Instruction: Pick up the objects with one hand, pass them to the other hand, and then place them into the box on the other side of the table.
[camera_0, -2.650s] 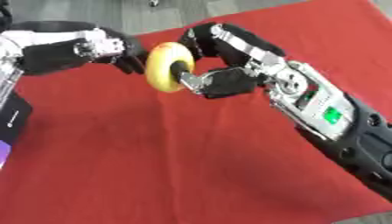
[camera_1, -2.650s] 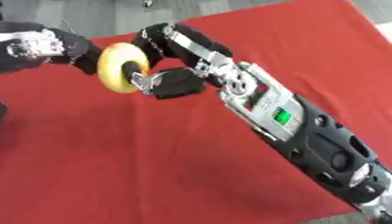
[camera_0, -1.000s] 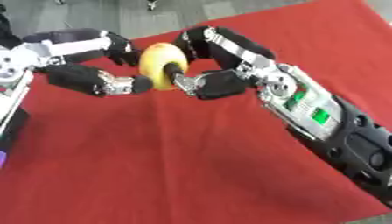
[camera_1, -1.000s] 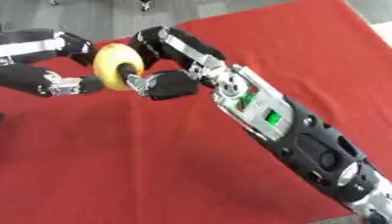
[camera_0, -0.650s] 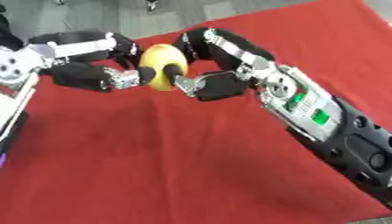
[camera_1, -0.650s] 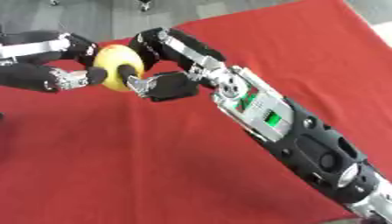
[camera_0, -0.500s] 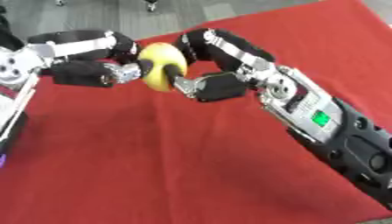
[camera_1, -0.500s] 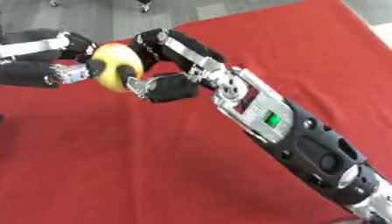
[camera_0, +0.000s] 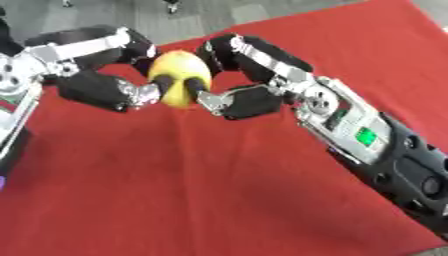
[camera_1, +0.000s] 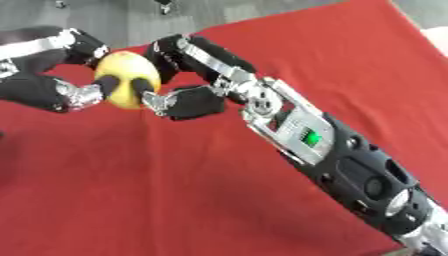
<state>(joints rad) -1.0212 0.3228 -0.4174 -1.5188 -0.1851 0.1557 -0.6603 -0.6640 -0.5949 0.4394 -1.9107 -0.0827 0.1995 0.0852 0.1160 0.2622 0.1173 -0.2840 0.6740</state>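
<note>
Both hands grip a yellow fruit above the red table.

The yellow fruit, rounded and lemon-like, sits in mid-air between the two hands, over the far left part of the red tablecloth. The left hand comes in from the left with its fingers and thumb curled against the fruit's left side. The right hand reaches across from the lower right, its fingers curled behind the fruit and its thumb pressed to the fruit's right side. A grey floor shows beyond the cloth's far edge.
</note>
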